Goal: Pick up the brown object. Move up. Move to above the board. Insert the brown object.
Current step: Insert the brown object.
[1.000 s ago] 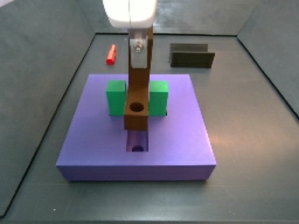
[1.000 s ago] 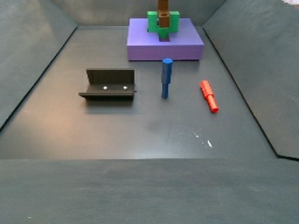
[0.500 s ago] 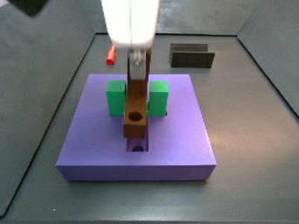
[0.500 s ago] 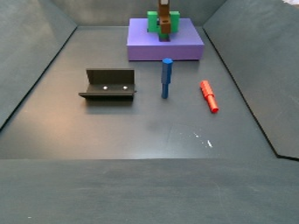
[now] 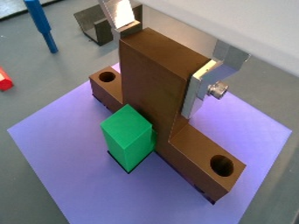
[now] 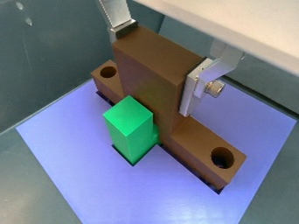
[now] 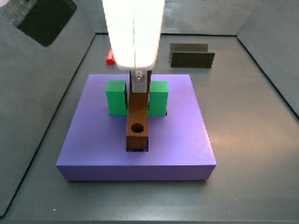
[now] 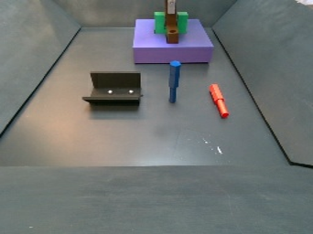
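The brown object (image 5: pixel 158 96) is an orange-brown flat bar with a hole near each end and an upright block at its middle. It is held just over the central groove of the purple-blue board (image 7: pixel 176 144), between the arms of the green block (image 6: pixel 131 129). My gripper (image 5: pixel 160 45) is shut on the upright block, a silver finger (image 5: pixel 201 87) flat against each side. Both wrist views show the bar just over the groove. In a side view the bar (image 7: pixel 139 118) hangs over the board under the gripper (image 7: pixel 138 79). It also shows in the far side view (image 8: pixel 173 30).
A dark L-shaped fixture (image 8: pixel 113 89) stands on the floor, seen too in a side view (image 7: pixel 191 56). A blue peg (image 8: pixel 174 80) stands upright and a red peg (image 8: pixel 218 99) lies in front of the board. Grey walls surround the floor.
My gripper has moved down with the brown object. The bar has come down to just over the groove.
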